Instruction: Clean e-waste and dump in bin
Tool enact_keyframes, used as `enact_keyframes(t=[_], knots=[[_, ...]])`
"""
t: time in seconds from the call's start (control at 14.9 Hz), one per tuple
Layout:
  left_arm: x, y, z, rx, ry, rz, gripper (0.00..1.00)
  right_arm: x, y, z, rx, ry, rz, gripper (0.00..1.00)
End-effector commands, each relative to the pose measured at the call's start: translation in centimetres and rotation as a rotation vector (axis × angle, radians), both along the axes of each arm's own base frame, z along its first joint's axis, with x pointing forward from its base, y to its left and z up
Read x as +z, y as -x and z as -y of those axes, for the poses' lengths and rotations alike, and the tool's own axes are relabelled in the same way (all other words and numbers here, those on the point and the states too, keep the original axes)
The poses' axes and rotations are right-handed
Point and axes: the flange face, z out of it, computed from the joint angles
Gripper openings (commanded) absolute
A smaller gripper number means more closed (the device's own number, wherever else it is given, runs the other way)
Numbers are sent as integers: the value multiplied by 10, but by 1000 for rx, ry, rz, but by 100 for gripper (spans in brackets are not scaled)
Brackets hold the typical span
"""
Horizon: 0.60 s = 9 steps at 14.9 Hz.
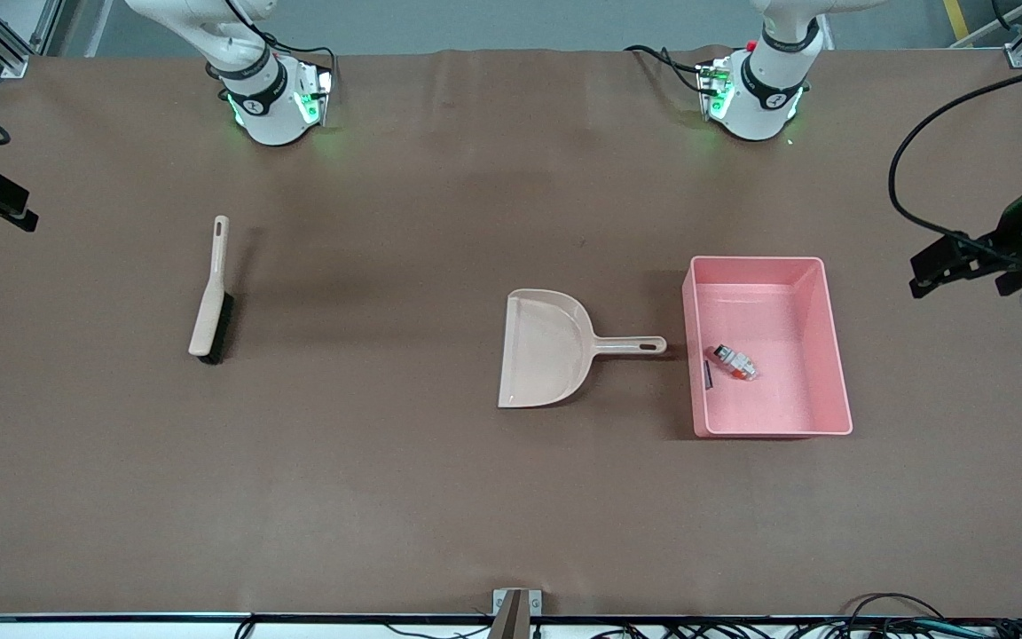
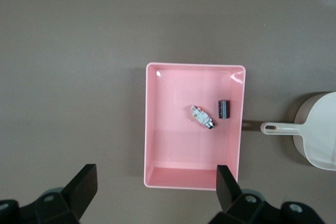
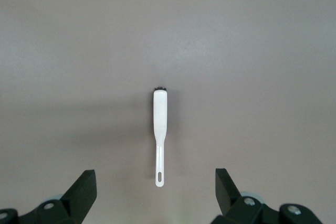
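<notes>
On the brown table lie one pink bin, one beige dustpan and one brush. Inside the bin rest two pieces of e-waste: one white-grey component with orange markings near the middle of the floor, and one dark flat chip just beside it, against the wall nearest the dustpan. The dustpan sits beside the bin, toward the right arm's end of the table, its handle pointing at the bin and its tip close to the bin's wall. The brush lies well apart from both, at the right arm's end.

Two grippers show, both up in the air and holding nothing. The left gripper hangs with fingers spread wide over the bin; the left wrist view shows the component and chip lying apart from each other, which the front view shows less clearly. The right gripper hangs spread wide over the brush; the right wrist view shows the brush alone on bare table, dark bristles at one end and a hanging slot in the handle.
</notes>
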Motion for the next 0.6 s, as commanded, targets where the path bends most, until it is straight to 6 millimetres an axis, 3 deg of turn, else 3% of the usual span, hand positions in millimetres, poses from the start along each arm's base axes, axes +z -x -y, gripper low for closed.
enact_keyframes(t=[0.0,0.27,0.54], knots=[[6,43,-13,-16,15,-12,100,6,-3,-6,-5,5,31,100],[4,82,-1,-47,9,-29,100,7,-5,-14,9,3,39,100],[4,92,14,-82,-6,-56,100,8,-5,-12,6,4,45,100]])
